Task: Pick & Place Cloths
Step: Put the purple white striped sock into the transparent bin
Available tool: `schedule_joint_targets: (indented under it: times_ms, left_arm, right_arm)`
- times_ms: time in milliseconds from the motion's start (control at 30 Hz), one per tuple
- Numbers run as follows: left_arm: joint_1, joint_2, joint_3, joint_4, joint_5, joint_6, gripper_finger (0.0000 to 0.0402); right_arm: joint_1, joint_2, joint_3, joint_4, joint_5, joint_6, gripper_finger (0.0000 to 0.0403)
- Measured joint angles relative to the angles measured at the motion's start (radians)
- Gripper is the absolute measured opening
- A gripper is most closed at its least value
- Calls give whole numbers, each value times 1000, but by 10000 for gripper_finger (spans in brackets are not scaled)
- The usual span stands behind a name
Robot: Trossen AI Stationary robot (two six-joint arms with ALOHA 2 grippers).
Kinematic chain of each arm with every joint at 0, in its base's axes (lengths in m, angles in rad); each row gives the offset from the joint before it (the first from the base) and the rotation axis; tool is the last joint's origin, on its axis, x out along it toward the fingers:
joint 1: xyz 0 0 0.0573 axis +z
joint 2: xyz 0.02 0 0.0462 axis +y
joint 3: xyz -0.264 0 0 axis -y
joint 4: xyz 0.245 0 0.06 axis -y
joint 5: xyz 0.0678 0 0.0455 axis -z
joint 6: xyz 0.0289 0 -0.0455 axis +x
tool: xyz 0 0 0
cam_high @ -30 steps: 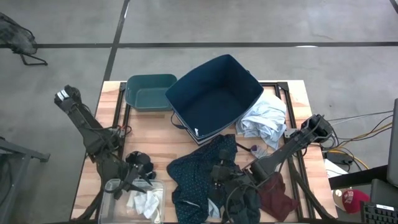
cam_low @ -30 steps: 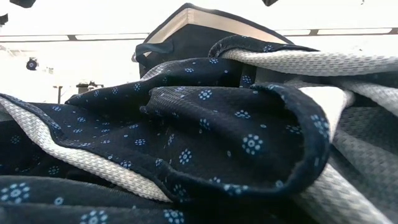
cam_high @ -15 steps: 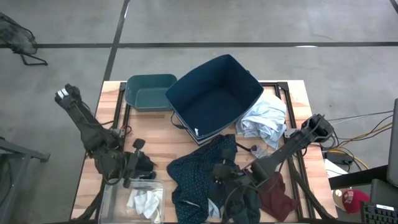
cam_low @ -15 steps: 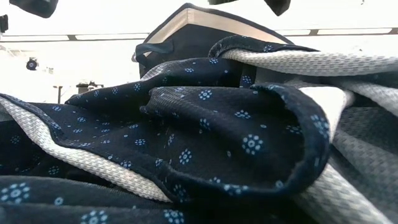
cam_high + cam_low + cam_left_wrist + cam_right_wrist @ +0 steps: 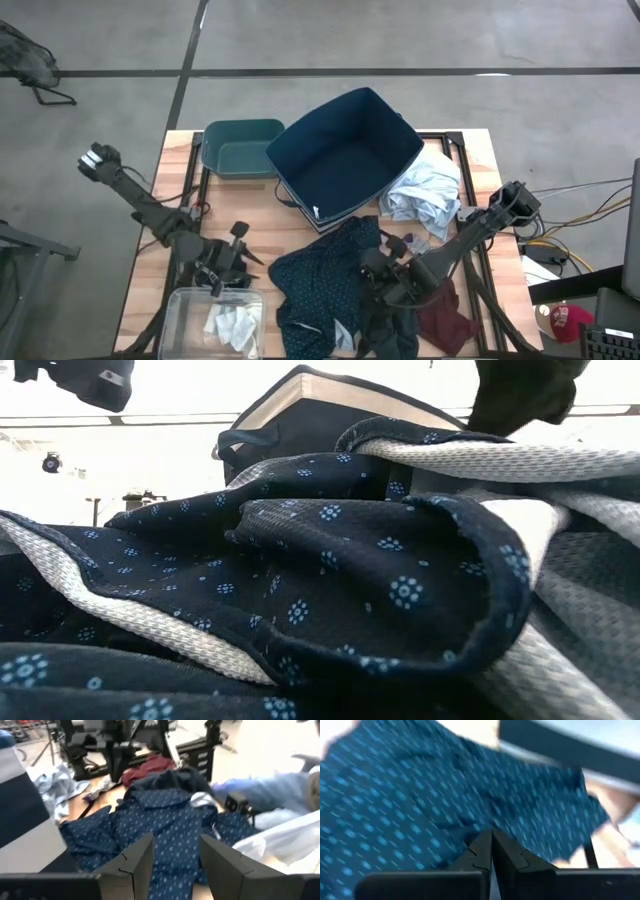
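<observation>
The navy white-dotted shirt [image 5: 315, 285] lies crumpled on the table's near middle and fills the low view [image 5: 330, 560]. Black pieces [image 5: 390, 328] lie beside it, with the maroon piece [image 5: 447, 322] to their right. The pale blue-white shirt [image 5: 425, 195] rests against the navy box's right wall. White socks [image 5: 232, 322] lie in a clear tub. My left gripper [image 5: 245, 250] [image 5: 176, 840] is open and hovers left of the dotted shirt [image 5: 170, 820]. My right gripper [image 5: 373, 263] [image 5: 491, 834] is shut over the dotted shirt [image 5: 420, 795], with nothing showing between its fingers.
The big navy fabric box [image 5: 345, 160] stands open at the table's far middle, with a teal tub [image 5: 240, 148] to its left. The clear tub [image 5: 215, 310] sits at the near left corner. Bare wood [image 5: 260, 225] shows between the tubs and the shirt.
My left gripper has moved from over the clear tub toward the table's far edge and right, and has turned toward the dotted shirt. My right gripper has shifted a little toward the far right over the shirt. Both come further into the low view's top. The cloths lie as before.
</observation>
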Motion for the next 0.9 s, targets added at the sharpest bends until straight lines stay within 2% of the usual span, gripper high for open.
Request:
schedule_joint_targets:
  times_ms: [133,267,500,700,900]
  left_arm:
    - [57,0,-28,89,96,19,163]
    - [68,0,-49,149,99,21,163]
    - [68,4,-52,152,102,-13,163]
    - [68,9,-53,155,109,-17,163]
    - [68,9,-53,164,108,-16,163]
  right_arm:
    - [0,0,-1,-160,-90,159,8]
    - [0,5,-4,-319,-166,325,8]
    - [-1,9,-25,-359,-235,397,16]
    - [-1,9,-117,-429,-377,547,63]
    - [0,9,-226,-362,-387,541,124]
